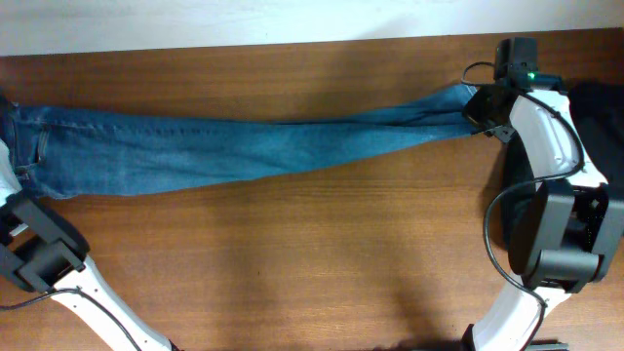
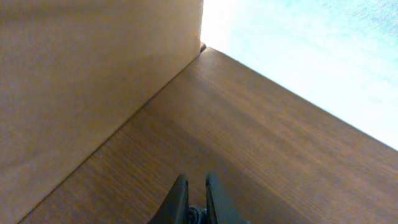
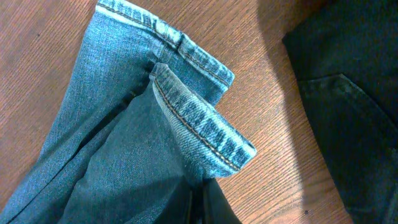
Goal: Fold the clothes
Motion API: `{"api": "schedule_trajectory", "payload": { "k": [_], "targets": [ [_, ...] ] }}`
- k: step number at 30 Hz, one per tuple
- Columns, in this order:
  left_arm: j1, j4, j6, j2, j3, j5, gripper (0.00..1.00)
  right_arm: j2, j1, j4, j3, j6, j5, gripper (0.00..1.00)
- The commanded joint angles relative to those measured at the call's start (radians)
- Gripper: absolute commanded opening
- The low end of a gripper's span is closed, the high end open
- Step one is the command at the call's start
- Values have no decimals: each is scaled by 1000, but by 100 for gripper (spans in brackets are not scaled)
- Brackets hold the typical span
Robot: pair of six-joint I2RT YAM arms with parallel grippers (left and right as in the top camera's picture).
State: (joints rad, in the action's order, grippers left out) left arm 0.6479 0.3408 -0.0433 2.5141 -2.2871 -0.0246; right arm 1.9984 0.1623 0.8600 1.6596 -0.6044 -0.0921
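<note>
The jeans (image 1: 244, 146) are held stretched above the tabletop (image 1: 292, 263), the waistband (image 1: 24, 156) at the left edge and the leg ends at the right. The right hand (image 3: 202, 202) is closed on the denim just behind the hems (image 3: 205, 134), as the right wrist view shows. The left hand (image 2: 194, 186) has its fingers almost together with the waistband end of the jeans between them, and it points at bare wood.

What could go wrong, in my judgement:
- The grip sits near the edge of the cloth. If it catches only one layer, the other leg can slide out when the end is carried over, and the fold becomes uneven.
- Both ends are held. If the right hand pulls toward the waistband, the whole garment may bunch up in place of folding, because the left hand holds the waistband off the wood.
- The legs are a little twisted near the hems, so a crease can be locked into the fold.
- The black garment (image 1: 600, 117) lies just beside the right arm, and the arm or its cable may catch it and pull it along.

Count: one pair of jeans, two hems in view, one black garment, two hands, both of them gripping
</note>
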Motion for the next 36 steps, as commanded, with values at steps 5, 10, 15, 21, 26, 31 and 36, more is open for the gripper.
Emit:
{"api": "schedule_trajectory", "payload": {
  "k": [5,10,15,21,26,31,36],
  "targets": [
    [11,-3,6,68,-17,77,2,2,-47,-1,16,-2,-60,4],
    [11,-3,6,76,-17,77,7,2,-44,28,16,-2,-104,4],
    [11,-8,6,79,-17,78,1,2,-44,69,16,-2,-131,4],
    [11,-35,13,105,-17,78,20,2,-44,137,16,-2,-179,4],
    [11,-30,47,107,-18,77,68,2,-44,146,16,-1,-182,12],
    [11,6,58,106,-18,74,76,2,-43,142,16,-1,-182,11],
    [5,47,58,103,-18,74,77,2,-43,133,16,-2,-182,12]
  ]
}}
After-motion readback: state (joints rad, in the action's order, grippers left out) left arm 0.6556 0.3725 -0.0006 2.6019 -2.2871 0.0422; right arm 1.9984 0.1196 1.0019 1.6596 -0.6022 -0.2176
